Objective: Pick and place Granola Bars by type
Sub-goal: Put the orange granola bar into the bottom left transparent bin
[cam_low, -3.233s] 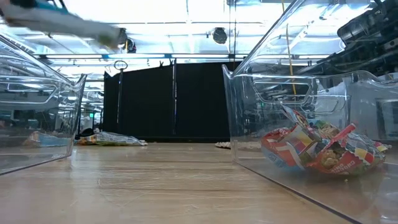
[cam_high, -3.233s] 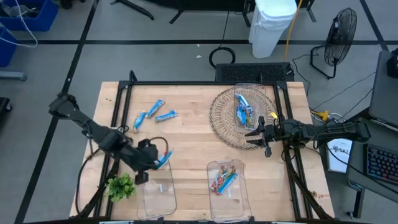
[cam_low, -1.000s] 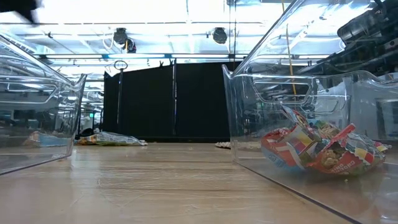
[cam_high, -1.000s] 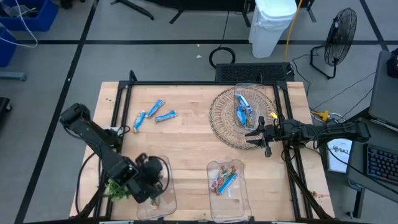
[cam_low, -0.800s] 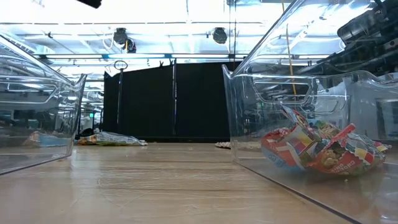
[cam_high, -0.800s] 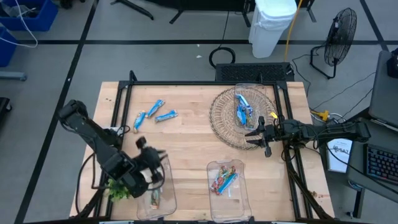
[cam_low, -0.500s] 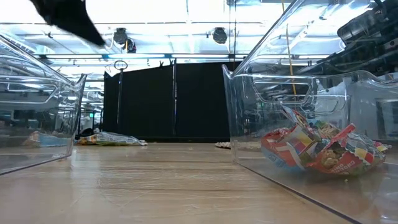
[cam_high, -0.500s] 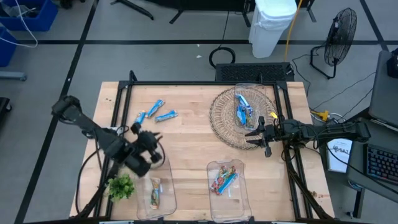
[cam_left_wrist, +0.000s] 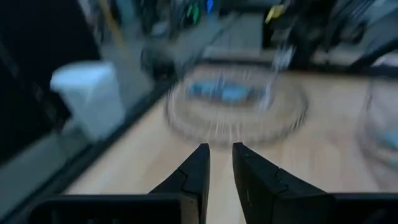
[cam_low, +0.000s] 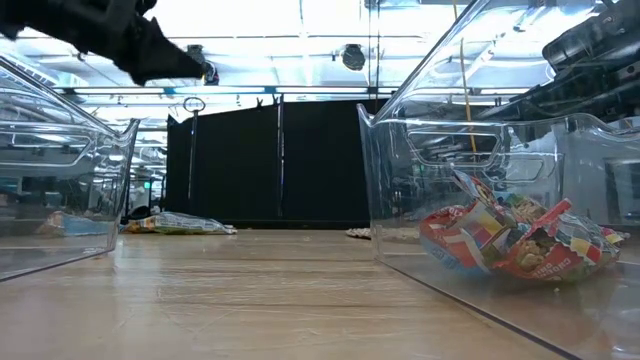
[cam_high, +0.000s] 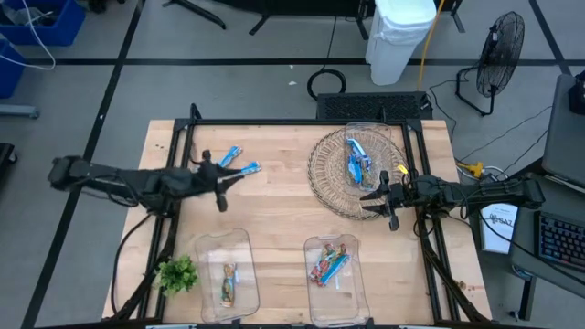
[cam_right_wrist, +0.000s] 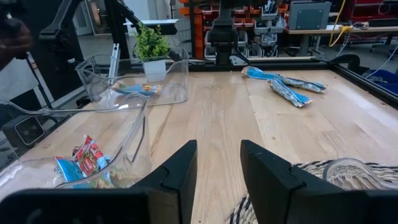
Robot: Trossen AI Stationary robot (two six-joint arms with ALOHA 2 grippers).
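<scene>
Over the worktop's left half, the left gripper (cam_high: pixel 222 185) hangs with its dark fingers (cam_left_wrist: pixel 198 171) parted by a narrow gap and nothing between them, just beside the loose bright blue wrapped granola bars (cam_high: pixel 239 162) lying near the far left edge. One more blue bar lies in the clear plastic tray (cam_high: pixel 249 249) at the near left edge, next to a green leafy sprig (cam_high: pixel 178 272). The second clear plastic tray (cam_high: pixel 355 291) near the middle of the near edge holds multicoloured bars (cam_high: pixel 326 265). More blue bars (cam_high: pixel 356 160) lie in a clear plastic tray on the round woven mat (cam_high: pixel 322 174) towards the far right corner. The right gripper (cam_high: pixel 377 201) rests at that mat's edge, fingers (cam_right_wrist: pixel 179 167) spread and empty.
</scene>
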